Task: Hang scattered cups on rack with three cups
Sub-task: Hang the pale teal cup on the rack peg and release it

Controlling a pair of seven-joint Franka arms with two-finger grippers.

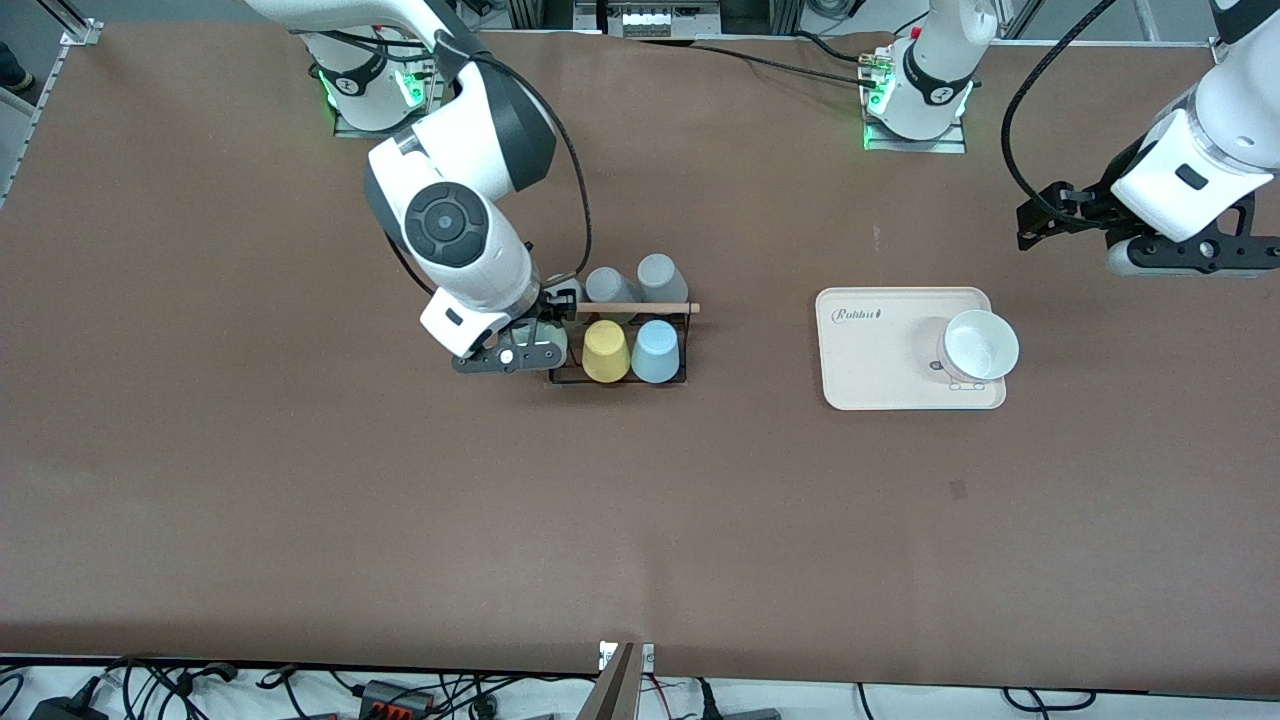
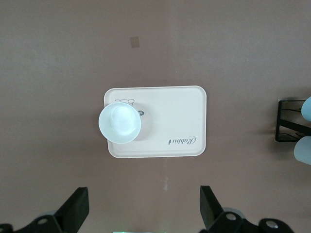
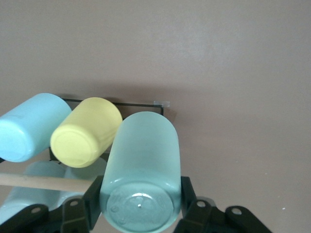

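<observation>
My right gripper (image 1: 522,352) is shut on the pale mint-green tumbler (image 1: 556,344), holding it by its base, mouth down and tilted, at the right arm's end of the black wire rack (image 1: 620,382). In the right wrist view the tumbler (image 3: 141,160) fills the space between the fingers (image 3: 92,196), right beside the yellow cup (image 3: 85,131). I cannot tell whether it sits on a peg. The light blue tumbler (image 1: 656,352) hangs on the rack beside the yellow cup (image 1: 605,352). My left gripper (image 1: 1190,258) waits open and empty above the table.
Three grey cups (image 1: 636,282) hang on the rack's row farther from the front camera, under the wooden rod (image 1: 660,308). A cream tray (image 1: 870,370) toward the left arm's end holds a white upright cup (image 1: 980,345), which also shows in the left wrist view (image 2: 120,122).
</observation>
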